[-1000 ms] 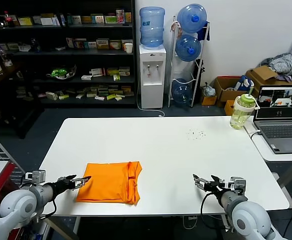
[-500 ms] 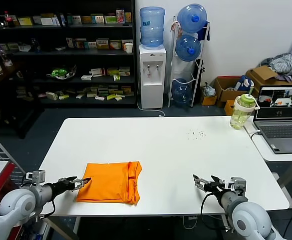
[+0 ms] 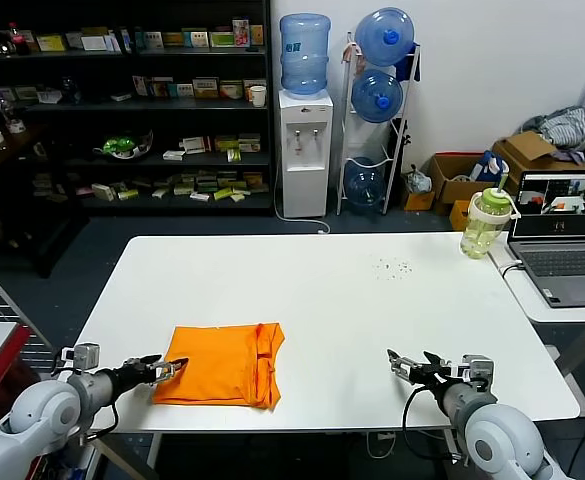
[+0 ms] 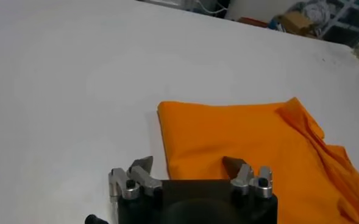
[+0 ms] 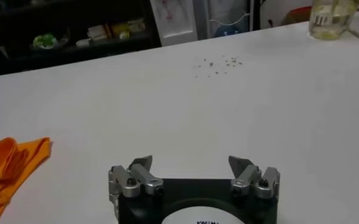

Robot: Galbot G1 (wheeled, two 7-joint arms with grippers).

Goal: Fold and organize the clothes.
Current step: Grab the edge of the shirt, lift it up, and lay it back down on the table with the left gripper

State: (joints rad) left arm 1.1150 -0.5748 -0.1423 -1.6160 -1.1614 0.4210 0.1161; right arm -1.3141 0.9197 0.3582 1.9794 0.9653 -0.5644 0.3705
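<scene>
Left gripper (image 3: pixel 169 367): my jaws spread at T-shirt (image 3: pixel 224 364) edge, lower left; risk: snagging folded layers | right gripper (image 3: pixel 404 366): spread, idle above desk (image 3: pixel 372 300)

The orange T-shirt (image 3: pixel 223 364) lay folded into a flat, roughly rectangular bundle on the near left part of the white table (image 3: pixel 372 300). Its right edge was bunched into creased folds.

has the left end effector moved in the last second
Yes. The left end effector has lowered slightly toward the table, at the left edge of the orange T-shirt. The shirt itself lies unchanged.
</scene>
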